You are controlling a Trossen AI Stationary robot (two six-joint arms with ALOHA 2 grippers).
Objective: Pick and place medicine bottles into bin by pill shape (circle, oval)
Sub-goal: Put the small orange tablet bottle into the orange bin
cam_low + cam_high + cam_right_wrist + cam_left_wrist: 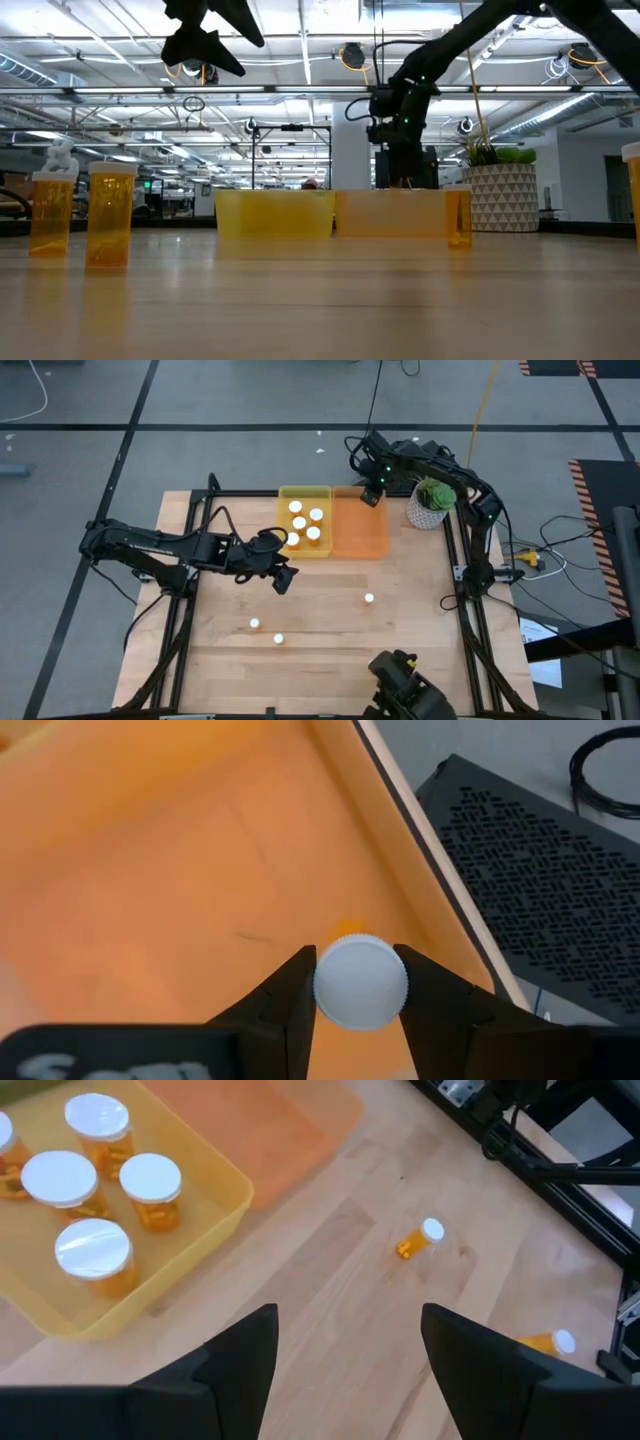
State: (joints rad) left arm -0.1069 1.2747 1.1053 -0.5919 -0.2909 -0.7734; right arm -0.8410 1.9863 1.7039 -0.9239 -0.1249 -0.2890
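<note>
The right gripper (355, 982) is hanging over the far corner of the orange tray (360, 535), its fingers pinching a white-capped medicine bottle (360, 982) by the cap. To my eye it should be lowering straight down before letting go, so the bottle lands upright inside the wall. The left gripper (345, 1355) is hovering over bare table near the yellow tray (305, 493), fingers spread wide and holding nothing, pointed toward a loose bottle (419, 1239).
</note>
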